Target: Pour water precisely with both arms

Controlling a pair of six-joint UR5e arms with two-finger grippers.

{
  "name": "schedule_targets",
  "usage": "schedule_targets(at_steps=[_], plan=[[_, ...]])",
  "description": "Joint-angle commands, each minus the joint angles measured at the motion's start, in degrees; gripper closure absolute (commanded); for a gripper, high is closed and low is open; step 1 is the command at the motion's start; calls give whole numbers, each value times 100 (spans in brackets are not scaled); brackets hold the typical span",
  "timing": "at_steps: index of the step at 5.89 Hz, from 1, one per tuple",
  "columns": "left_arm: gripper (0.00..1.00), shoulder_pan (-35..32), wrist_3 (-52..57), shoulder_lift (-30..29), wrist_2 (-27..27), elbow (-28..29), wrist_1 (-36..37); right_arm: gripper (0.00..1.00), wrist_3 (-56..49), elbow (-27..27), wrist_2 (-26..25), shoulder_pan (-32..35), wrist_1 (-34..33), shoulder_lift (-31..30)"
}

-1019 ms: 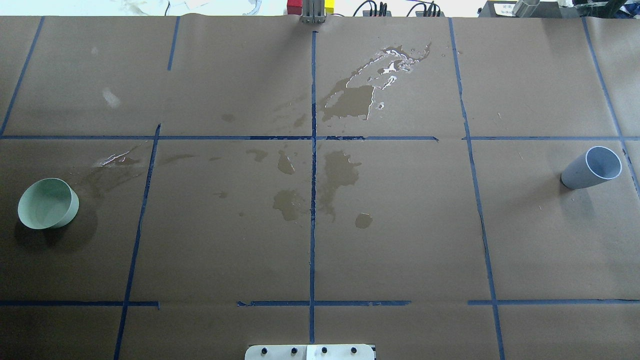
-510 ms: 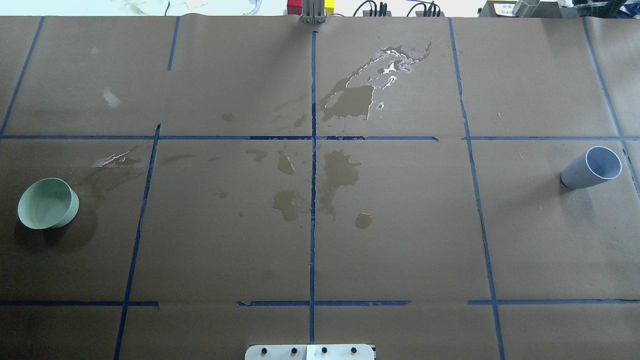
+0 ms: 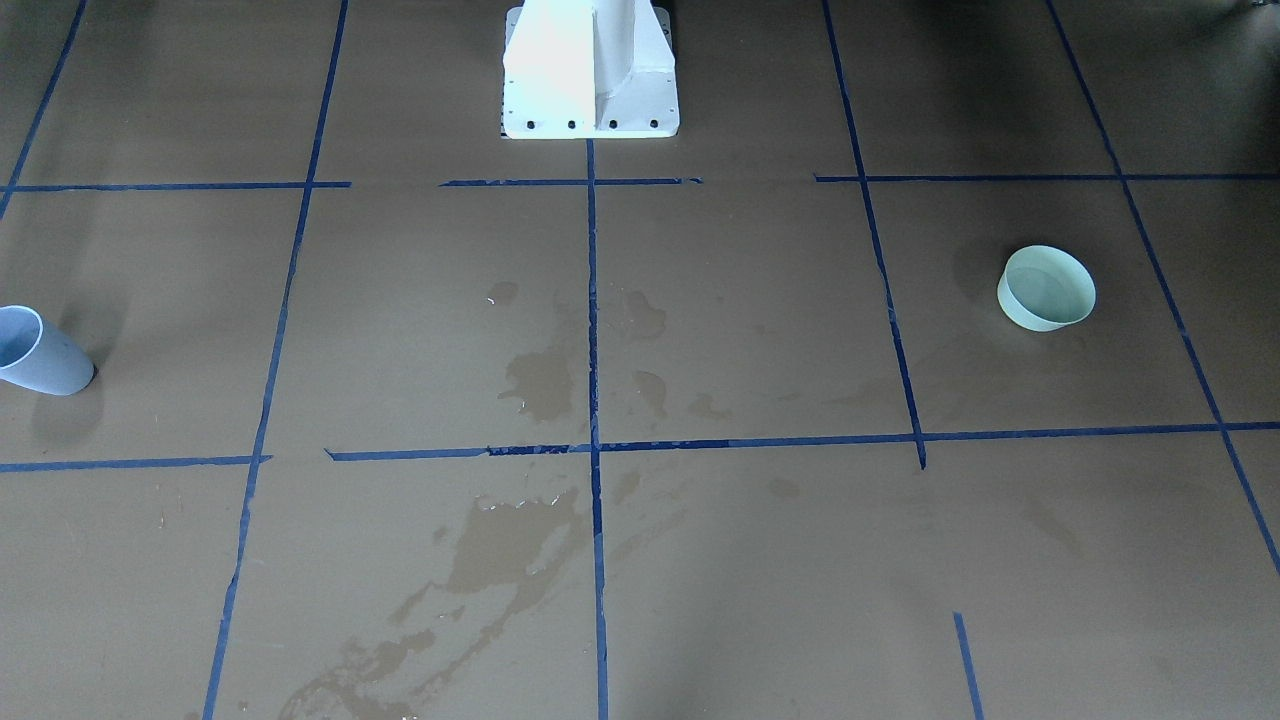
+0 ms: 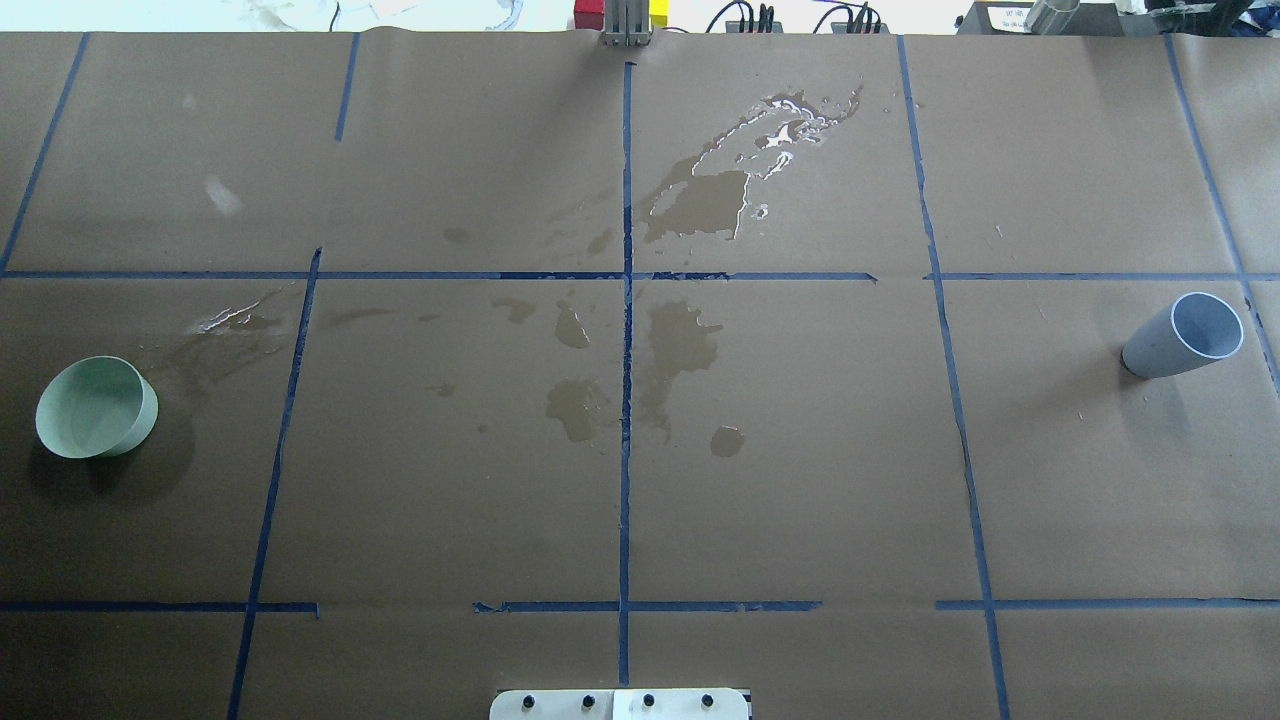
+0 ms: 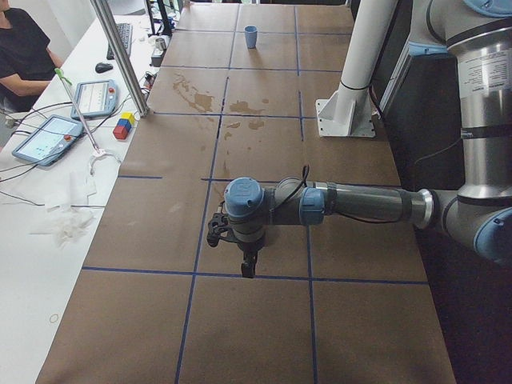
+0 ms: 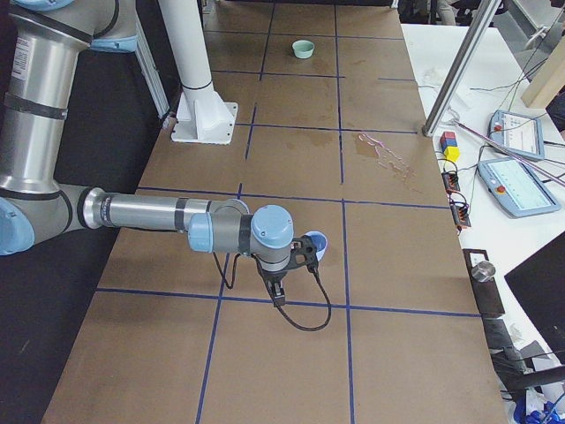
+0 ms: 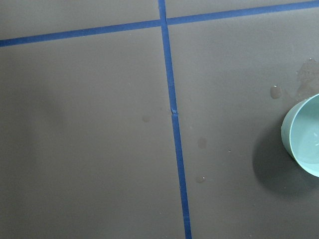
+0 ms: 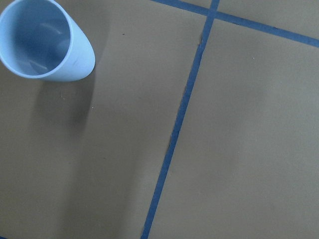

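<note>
**Exterior front-facing.** A pale green bowl (image 3: 1046, 290) stands upright near the bench's left end edge. A pale blue cup (image 3: 38, 355) stands near the right end edge, cut by the frame. Wet stains (image 3: 540, 385) mark the brown board (image 3: 760, 560) along the centre blue tape line (image 3: 592, 300). The white pedestal (image 3: 590, 75) sits at the robot-side edge.

**Overhead exterior.** Bowl and cup stand well apart, at opposite end edges. The largest stain lies toward the far edge.

**Exterior left.** The left arm (image 5: 360, 206) reaches out level above the board near the left end edge. The left gripper (image 5: 249, 268) points down. Its jaw setting cannot be determined.

**Exterior right.** The right arm (image 6: 150, 212) reaches out level near the right end edge. The right gripper (image 6: 277, 293) points down, and the cup is partly hidden behind the wrist. Jaw setting cannot be determined.

**Left wrist-mounted.** The bowl shows at the frame's right. A faint gloss inside it indicates water (image 7: 310, 142).

**Right wrist-mounted.** The cup shows at upper left. Its contents cannot be determined.
</note>
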Motion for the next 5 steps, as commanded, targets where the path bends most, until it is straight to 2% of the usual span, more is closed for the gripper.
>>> schedule_targets(at_steps=[1, 3, 5], plan=[[0, 282, -217, -50, -514, 14, -34, 0, 10, -24, 8, -9, 51, 16], [0, 1167, -2133, -50, -445, 153, -1250, 0, 36, -23, 8, -9, 758, -202], [0, 2020, -3743, -154, -61, 959, -3022, 0, 54, -15, 104, -9, 1027, -256]])
